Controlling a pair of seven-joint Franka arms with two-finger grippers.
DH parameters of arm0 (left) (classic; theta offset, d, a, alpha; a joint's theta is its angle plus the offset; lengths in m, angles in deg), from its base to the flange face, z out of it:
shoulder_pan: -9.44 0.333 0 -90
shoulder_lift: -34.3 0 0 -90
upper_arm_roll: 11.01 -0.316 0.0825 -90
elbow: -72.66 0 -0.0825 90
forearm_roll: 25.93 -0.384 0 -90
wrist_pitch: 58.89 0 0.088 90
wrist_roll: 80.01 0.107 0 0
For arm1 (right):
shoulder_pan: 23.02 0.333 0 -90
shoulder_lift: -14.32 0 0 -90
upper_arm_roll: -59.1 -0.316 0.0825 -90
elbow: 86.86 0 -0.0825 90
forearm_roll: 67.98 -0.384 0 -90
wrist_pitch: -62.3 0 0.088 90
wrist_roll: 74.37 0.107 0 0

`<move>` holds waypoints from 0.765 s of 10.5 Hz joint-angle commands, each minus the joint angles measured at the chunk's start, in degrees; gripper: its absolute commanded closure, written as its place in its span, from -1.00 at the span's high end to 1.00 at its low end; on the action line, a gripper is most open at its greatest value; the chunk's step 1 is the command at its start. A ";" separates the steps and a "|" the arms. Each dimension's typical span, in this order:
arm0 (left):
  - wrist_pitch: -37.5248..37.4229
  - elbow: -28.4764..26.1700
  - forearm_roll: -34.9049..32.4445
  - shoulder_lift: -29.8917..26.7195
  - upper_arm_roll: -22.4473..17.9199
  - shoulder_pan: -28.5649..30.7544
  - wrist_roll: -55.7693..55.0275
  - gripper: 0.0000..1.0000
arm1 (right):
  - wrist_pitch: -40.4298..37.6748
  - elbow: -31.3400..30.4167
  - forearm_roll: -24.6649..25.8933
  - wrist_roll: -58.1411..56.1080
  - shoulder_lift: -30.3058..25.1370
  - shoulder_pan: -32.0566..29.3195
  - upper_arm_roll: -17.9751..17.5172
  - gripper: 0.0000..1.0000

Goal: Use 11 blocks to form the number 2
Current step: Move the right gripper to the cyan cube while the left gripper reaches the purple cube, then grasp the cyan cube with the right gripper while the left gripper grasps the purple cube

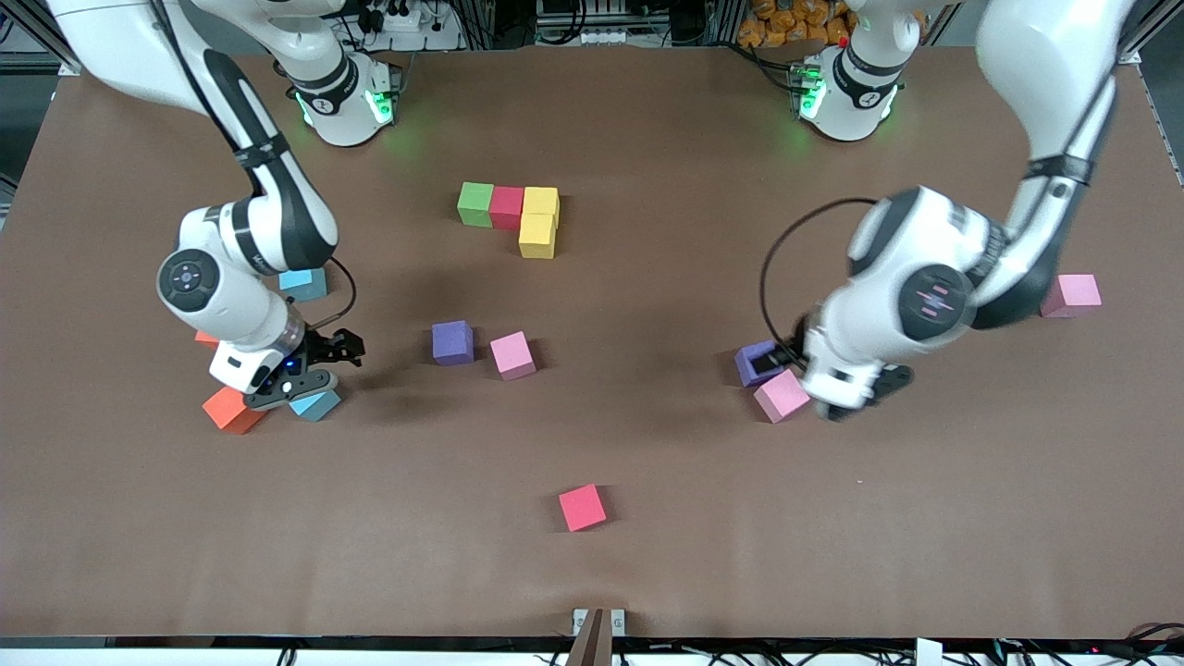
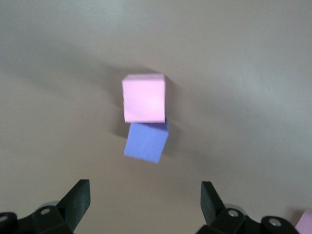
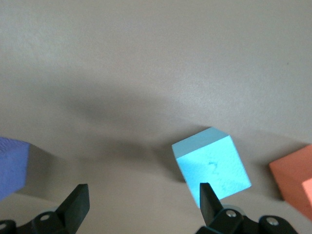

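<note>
Red foam cube lies nearest the front camera, alone on the brown tabletop. Farther up, toward the right arm's end, the right gripper hangs low with fingers spread wide and empty over a light blue cube that sits just beside an orange cube. Toward the left arm's end, the left gripper is likewise wide open and empty, high over a pink cube touching a purple cube. Another purple cube and pink cube sit mid-table. A second light blue cube and a lone pink cube lie farther still. Farthest, the started digit holds green, red and two yellow cubes, touching.

Each target has a close neighbour, so descending fingers could likely nudge or clip the wrong cube. No containers are present.
</note>
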 commanded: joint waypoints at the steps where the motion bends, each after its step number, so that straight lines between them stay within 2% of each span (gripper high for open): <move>1: 12.70 -6.15 -2.32 1.28 0.52 -0.96 -13.78 1.00 | -0.38 3.28 3.73 -7.70 2.64 -0.49 0.16 1.00; 2: 15.90 -7.65 -3.56 2.25 0.51 -0.88 -15.23 1.00 | -0.04 3.98 7.32 -8.26 3.78 -0.75 0.51 1.00; 3: 16.02 -8.10 -6.01 2.61 0.51 -1.57 -14.98 1.00 | 0.49 4.42 8.75 -8.35 4.66 -1.11 0.51 1.00; 5: 16.98 -10.55 -15.21 4.98 0.60 -0.53 -11.66 1.00 | 0.93 6.44 8.94 -12.01 6.24 -2.24 0.51 1.00; 8: 20.50 -14.87 -21.32 4.81 0.78 -0.87 -10.58 1.00 | 1.72 9.35 7.89 -16.26 9.67 -4.36 0.51 1.00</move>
